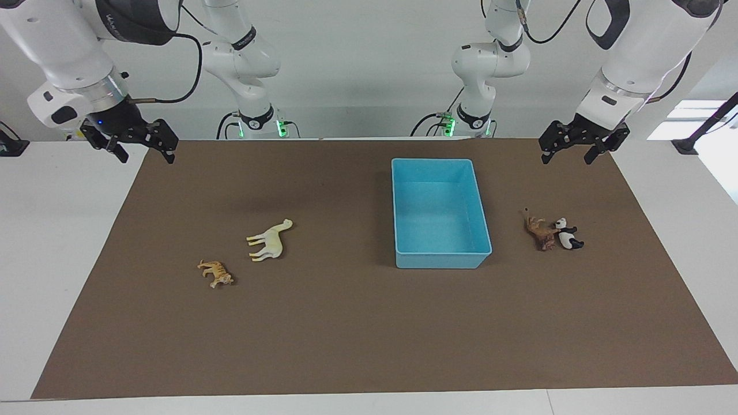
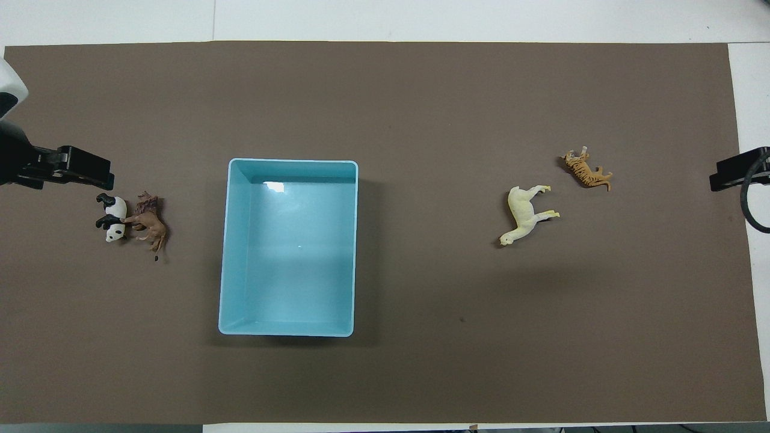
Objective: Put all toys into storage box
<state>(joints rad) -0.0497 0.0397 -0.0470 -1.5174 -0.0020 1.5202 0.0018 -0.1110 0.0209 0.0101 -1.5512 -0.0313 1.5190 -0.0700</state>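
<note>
Facing view shows the right gripper [image 1: 141,148] open over the brown mat's [image 1: 346,334] corner, then the orange striped plastic tiger [image 1: 216,273], cream plastic horse [image 1: 271,240], empty light blue rectangular plastic storage box [image 1: 441,260], touching brown plastic lion [image 1: 541,231] and black-and-white plastic panda [image 1: 568,234], and the left gripper [image 1: 568,154] open over the other corner.

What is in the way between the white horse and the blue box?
Nothing that shows. Only bare brown mat lies between the white horse and the blue box. The tiger lies farther from the box than the horse, and the box has nothing in it.
</note>
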